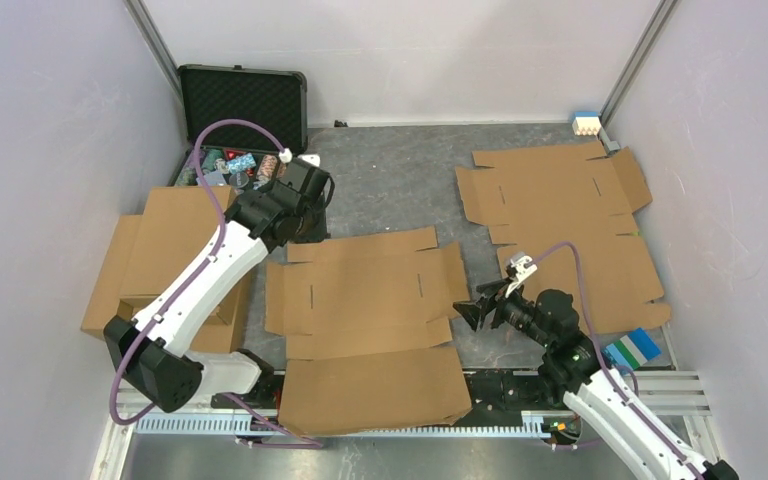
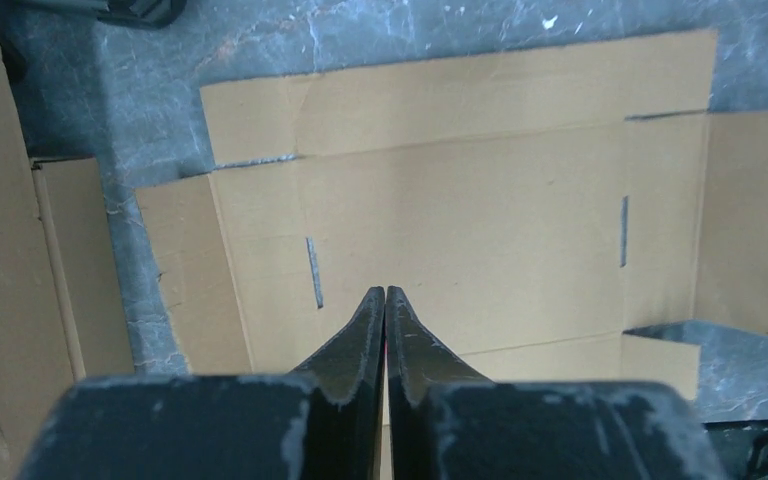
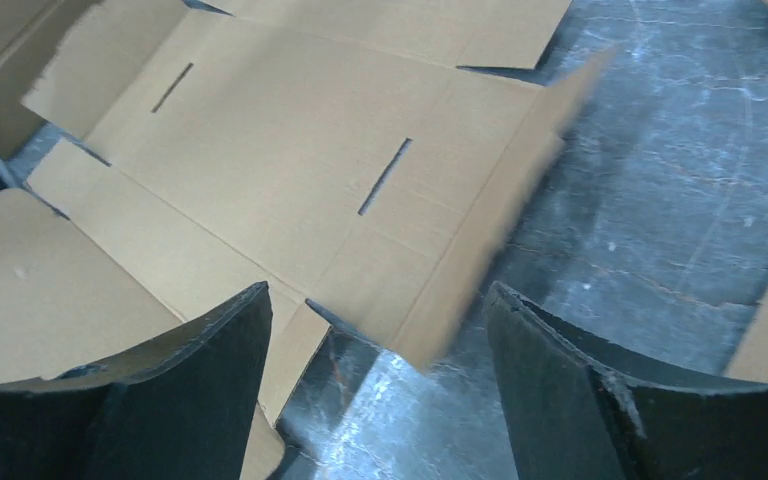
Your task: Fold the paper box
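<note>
The paper box [image 1: 365, 295] is a flat brown cardboard blank with flaps and two slits, lying unfolded on the grey table in the middle. It fills the left wrist view [image 2: 460, 220] and the right wrist view [image 3: 290, 170]. My left gripper [image 1: 305, 228] hovers over its far left corner, shut and empty [image 2: 385, 292]. My right gripper [image 1: 475, 312] is open and empty just off the blank's right side flap, whose edge lies between the fingers [image 3: 375, 300] without touching them.
A second flat blank [image 1: 560, 200] lies at the right rear. A stack of cardboard [image 1: 165, 260] sits at the left. An open black case of poker chips [image 1: 240, 110] stands at the back left. A small blue-green item [image 1: 632, 348] lies near the right arm.
</note>
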Controlling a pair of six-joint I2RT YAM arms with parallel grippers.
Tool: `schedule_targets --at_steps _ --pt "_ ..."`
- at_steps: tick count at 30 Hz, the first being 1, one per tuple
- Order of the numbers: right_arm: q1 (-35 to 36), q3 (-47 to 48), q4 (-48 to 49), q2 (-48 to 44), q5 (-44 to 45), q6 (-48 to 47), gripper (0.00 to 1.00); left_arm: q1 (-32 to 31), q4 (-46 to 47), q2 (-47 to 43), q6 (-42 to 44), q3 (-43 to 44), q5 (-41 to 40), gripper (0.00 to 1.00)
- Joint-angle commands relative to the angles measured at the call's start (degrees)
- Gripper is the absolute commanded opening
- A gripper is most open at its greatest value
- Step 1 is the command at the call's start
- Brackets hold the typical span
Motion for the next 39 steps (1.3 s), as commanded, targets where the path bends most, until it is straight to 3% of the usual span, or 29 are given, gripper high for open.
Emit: schedule_targets --at_steps 1,5,10,14,16,18,20,21,22,23,24,27,34,39 --pt "0.31 5.56 -4.52 2.74 4.91 -3.95 0.88 0.13 0.46 -2.94 2.76 -3.31 2.30 0.09" --pt "0.32 10.06 -6.01 9.53 11.79 -3.89 0.95 0.13 0.71 -4.40 2.30 -6.14 2.83 0.10" --pt "0.28 16.94 -6.98 23.44 17.93 -2.84 0.94 0.06 1.23 -7.45 1.80 -9.05 5.85 0.12" --pt "0.26 21.95 -5.38 34.80 17.84 -2.30 0.89 0.13 1.12 -9.67 1.48 -10.34 7.39 0.14" --pt "0.30 23.53 -3.22 39.83 17.74 -1.21 0.78 0.13 1.11 -10.30 1.50 -10.86 7.85 0.15" --pt "0.26 24.24 0.33 44.72 17.07 -0.01 0.58 0.08 1.09 -10.53 1.39 -11.31 7.86 0.15" --pt "0.25 24.86 3.63 48.54 15.92 0.88 0.45 0.08 1.06 -10.53 1.34 -11.59 7.68 0.15" --pt "0.30 25.54 4.86 50.13 14.52 1.03 0.35 0.08 1.11 -10.52 1.32 -11.68 7.68 0.15" --pt "0.30 26.82 5.39 51.71 13.61 0.82 0.17 0.10 1.11 -10.52 1.29 -11.85 7.74 0.15" --pt "0.30 28.74 4.93 52.74 13.29 0.45 0.06 0.12 1.11 -10.47 1.21 -11.86 7.97 0.15" --pt "0.28 30.33 4.22 53.31 13.62 0.27 0.00 0.08 1.18 -10.53 1.15 -11.86 8.24 0.15" --pt "0.30 34.48 1.80 51.53 18.66 -0.53 0.00 0.13 1.20 -10.84 1.04 -11.99 8.86 0.15" --pt "-1.66 31.90 -4.77 37.22 46.60 8.32 0.00 0.13 5.57 -12.79 -1.00 -16.24 13.87 0.18" --pt "-2.67 26.62 -11.48 28.60 59.25 16.53 0.00 0.03 11.53 -12.87 -3.75 -23.00 20.77 0.33"
